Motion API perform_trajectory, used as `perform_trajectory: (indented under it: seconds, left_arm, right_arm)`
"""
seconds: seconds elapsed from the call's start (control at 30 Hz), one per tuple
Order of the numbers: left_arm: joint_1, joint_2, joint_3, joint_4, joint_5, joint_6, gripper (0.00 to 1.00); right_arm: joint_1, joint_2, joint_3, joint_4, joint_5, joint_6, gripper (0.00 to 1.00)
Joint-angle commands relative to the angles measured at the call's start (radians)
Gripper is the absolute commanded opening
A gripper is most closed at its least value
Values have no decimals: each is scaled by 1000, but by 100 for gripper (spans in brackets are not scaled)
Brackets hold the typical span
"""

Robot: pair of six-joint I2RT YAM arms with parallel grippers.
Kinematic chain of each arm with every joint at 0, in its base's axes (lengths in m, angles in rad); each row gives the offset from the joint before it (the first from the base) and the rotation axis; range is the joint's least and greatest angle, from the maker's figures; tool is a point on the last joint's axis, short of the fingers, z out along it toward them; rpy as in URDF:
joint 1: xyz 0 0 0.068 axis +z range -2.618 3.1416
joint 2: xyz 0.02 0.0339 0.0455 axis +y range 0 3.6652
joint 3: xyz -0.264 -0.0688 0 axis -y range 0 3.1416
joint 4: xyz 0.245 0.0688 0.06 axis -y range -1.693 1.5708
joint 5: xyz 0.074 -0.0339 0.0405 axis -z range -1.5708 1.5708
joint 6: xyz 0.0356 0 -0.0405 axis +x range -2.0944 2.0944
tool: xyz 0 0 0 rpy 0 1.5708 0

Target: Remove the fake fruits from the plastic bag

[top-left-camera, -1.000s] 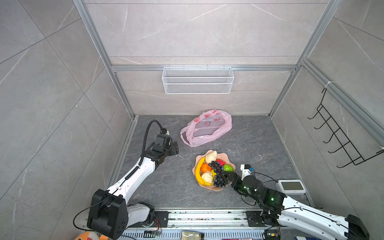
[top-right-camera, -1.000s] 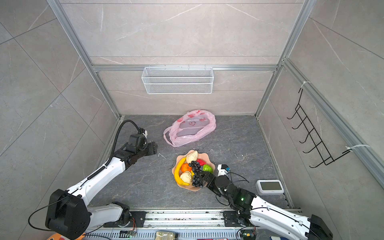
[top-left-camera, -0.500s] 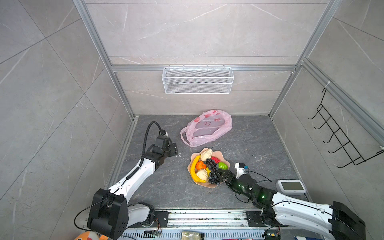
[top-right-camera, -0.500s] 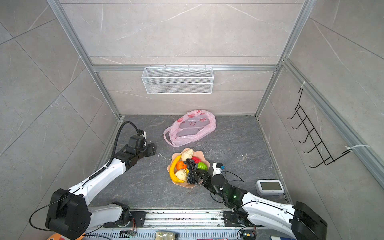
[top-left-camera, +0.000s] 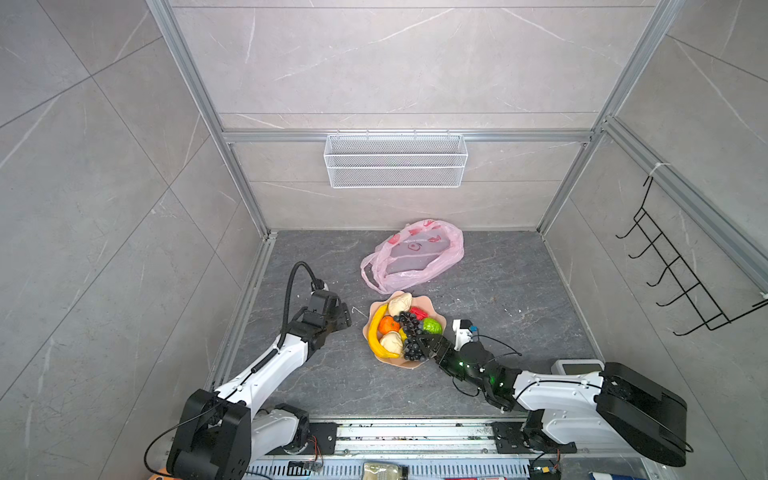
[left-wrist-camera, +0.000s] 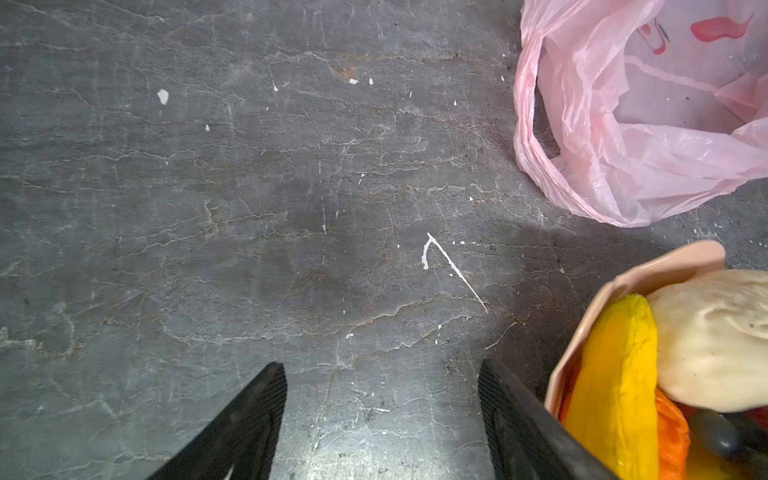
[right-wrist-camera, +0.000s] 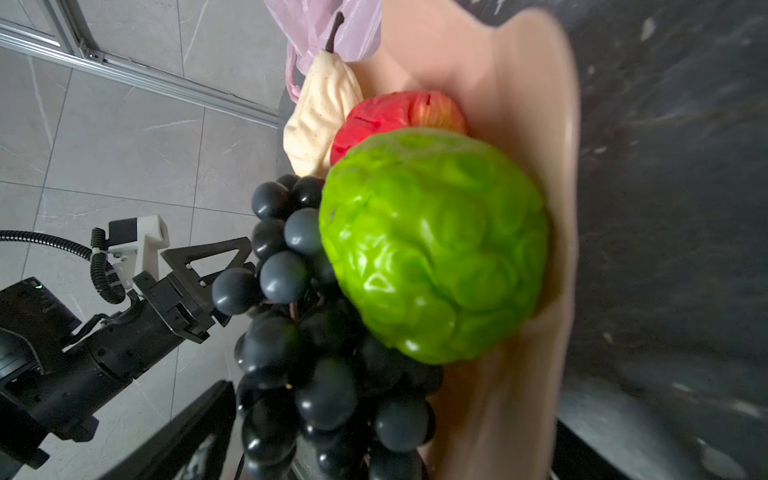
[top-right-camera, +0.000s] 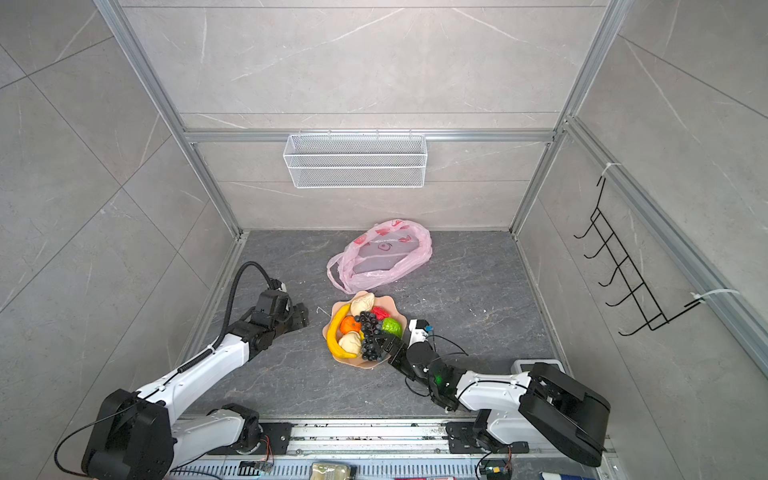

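I am watching the fruits (top-left-camera: 390, 326) sitting piled on the plate (top-left-camera: 409, 365), out of the bag (top-left-camera: 415, 255). The bag is lying slack and flat just behind the plate, with one handle loop trailing toward the plate's far rim. The banana (top-left-camera: 376, 336) is curving along the plate's left edge. The grapes (top-left-camera: 409, 337) are draping down its middle to the near rim, and the green fruit (top-left-camera: 432, 326) is resting on its right side. My right gripper (top-left-camera: 424, 345) is sitting at the plate's near-right rim, rolled on its side. Its jaws are standing wide with the rim and the end of the grapes between them. Whether the pads are touching either, I cannot tell. My left gripper (top-left-camera: 347, 318) is hovering just left of the plate, jaws apart over bare floor (left-wrist-camera: 291, 208), holding nothing.
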Motion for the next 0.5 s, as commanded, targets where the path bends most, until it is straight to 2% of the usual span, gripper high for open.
perform_trajectory:
  seconds: [0.0, 0.2, 0.3, 0.47]
  left_arm:
    - [6, -54, -6, 25, -50, -16, 76]
    - [8, -78, -16, 11, -71, -2, 77]
    - [7, -77, -13, 17, -74, 18, 77]
    - [8, -82, 10, 11, -99, 63, 77]
  right_arm:
    - [6, 37, 31, 84, -14, -23, 100]
    - [5, 25, 16, 47, 6, -11, 100]
    - [6, -12, -6, -14, 36, -2, 100]
    - [6, -123, -15, -141, 50, -57, 100]
